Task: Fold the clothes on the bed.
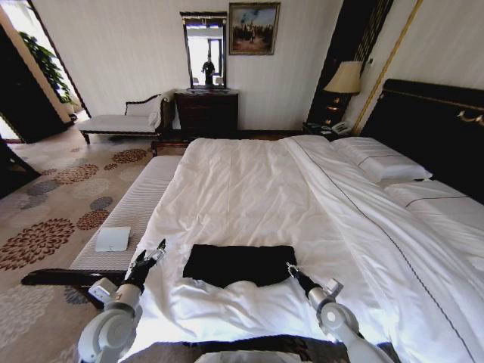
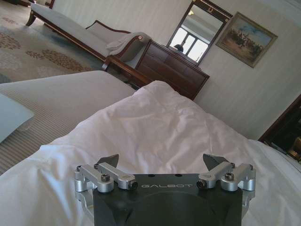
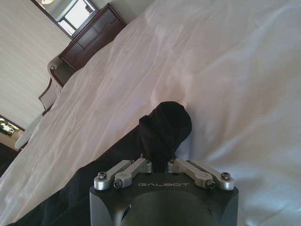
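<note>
We are working at the near edge of the large white-sheeted bed (image 1: 249, 189) with its dark wooden headboard, where the black soft-fabric T-shirt (image 1: 240, 263) is lying as a partly folded dark rectangle close to that edge, roughly midway along it. Our right gripper (image 1: 291, 269) is sitting at the shirt's right-hand corner, and in the right wrist view its fingers (image 3: 141, 165) are clenched around a bunched peak of black cloth (image 3: 164, 129) lifted off the sheet. Our left gripper (image 1: 153, 252) is hovering just beside the shirt's left side, near the bed's left edge, with its jaws spread wide and nothing between them. We judge that we are mid-fold, with one corner taken. The next move is calling for the right gripper to set its corner down and let go, while the left stays open where it is.
</note>
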You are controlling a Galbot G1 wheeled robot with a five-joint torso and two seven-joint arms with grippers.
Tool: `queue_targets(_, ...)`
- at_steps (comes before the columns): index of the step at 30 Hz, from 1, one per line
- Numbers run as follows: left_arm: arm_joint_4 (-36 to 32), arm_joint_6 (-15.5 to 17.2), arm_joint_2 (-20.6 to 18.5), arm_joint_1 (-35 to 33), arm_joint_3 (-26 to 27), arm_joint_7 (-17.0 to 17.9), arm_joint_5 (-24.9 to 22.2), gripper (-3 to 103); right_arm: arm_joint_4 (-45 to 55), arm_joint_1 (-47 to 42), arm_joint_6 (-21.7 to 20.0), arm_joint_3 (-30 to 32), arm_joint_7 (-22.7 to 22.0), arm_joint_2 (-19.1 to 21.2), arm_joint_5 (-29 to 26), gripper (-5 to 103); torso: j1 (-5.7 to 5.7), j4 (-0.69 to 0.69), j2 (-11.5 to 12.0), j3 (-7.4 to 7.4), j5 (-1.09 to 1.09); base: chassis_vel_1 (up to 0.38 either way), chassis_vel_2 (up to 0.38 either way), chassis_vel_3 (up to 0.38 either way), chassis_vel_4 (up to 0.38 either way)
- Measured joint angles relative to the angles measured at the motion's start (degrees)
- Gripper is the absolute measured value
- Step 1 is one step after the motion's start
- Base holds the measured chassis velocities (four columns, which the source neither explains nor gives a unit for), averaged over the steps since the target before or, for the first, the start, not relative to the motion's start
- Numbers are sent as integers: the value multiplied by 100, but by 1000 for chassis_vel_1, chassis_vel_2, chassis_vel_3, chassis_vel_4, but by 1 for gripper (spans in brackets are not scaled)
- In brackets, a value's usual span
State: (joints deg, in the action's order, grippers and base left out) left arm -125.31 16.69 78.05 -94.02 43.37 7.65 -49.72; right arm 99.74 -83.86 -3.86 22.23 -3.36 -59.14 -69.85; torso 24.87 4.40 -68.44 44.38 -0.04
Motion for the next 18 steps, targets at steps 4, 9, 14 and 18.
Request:
queue_targets(4,-1,-4,21,5,-15,12,15,100,67,3,46,8,-52,-26,46,6,0,0,0,0,0,0,0,0,0)
queue_targets(9,-17,-12,27,-18,5,15,19,100,427,-87,112,205,-430,-4,31,6,0,-2,0,0,1,0,0,0,0)
queue_targets(14,-5,-16,61,9,-23,19,25,100,958,-412,-33,602,-1197,281,-157,6,0,2,0,0,0,0,0,0,0)
queue_targets(18,3,-16,125,38,-110,21,57,100,1262,-601,-159,1090,-1797,515,-344,6,0,2,0,0,0,0,0,0,0)
